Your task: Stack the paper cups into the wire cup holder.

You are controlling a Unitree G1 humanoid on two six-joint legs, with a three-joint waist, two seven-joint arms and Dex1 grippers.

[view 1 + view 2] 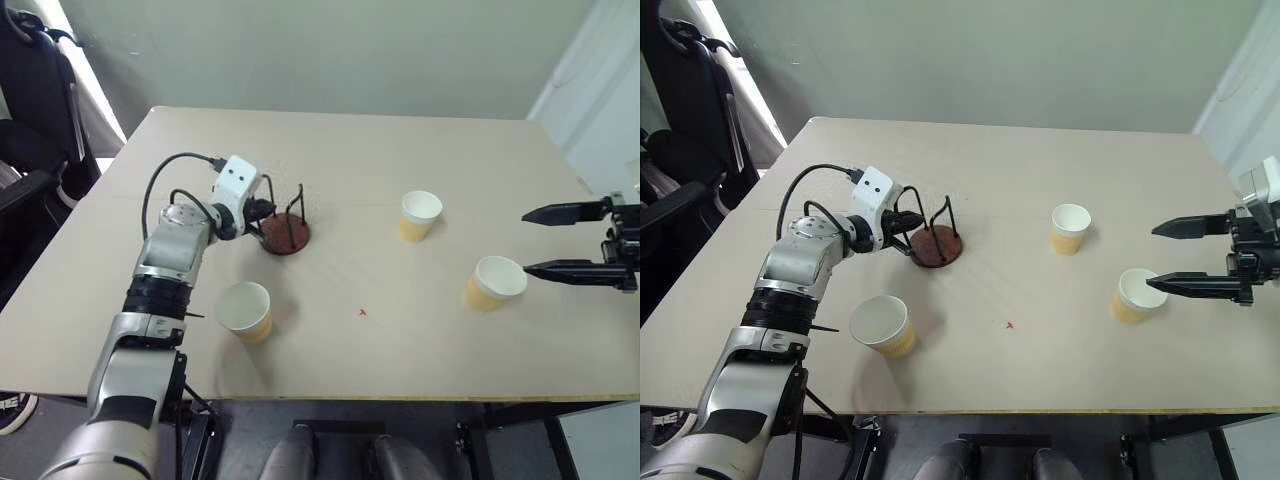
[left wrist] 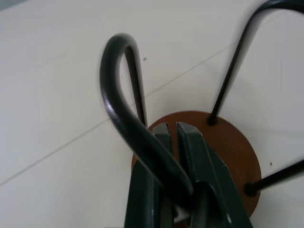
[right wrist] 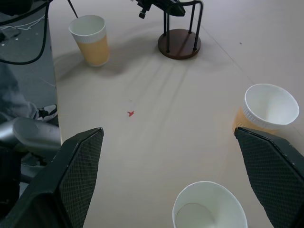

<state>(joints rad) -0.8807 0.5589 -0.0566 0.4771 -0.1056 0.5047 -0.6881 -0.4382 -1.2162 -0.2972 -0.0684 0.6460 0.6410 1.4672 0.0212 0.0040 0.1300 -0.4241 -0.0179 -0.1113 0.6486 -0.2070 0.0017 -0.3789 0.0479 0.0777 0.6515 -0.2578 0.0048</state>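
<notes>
The wire cup holder (image 1: 286, 236), a reddish-brown disc with black wire hoops, stands left of the table's middle. My left gripper (image 2: 172, 126) is shut on one of its hoops (image 2: 118, 95), well above the base. Three yellow-tan paper cups stand upright and apart. One (image 1: 245, 311) is near the front, beside my left arm. One (image 1: 420, 215) is right of the middle. One (image 1: 495, 283) is at the right, close by the lower finger of my right gripper (image 1: 526, 241). That gripper hangs wide open over the right edge and holds nothing.
A small red mark (image 1: 362, 312) lies on the beige table (image 1: 350, 150) between the cups. A black chair (image 1: 35, 110) stands past the table's left edge. The front edge (image 1: 400, 397) runs just below the near cup.
</notes>
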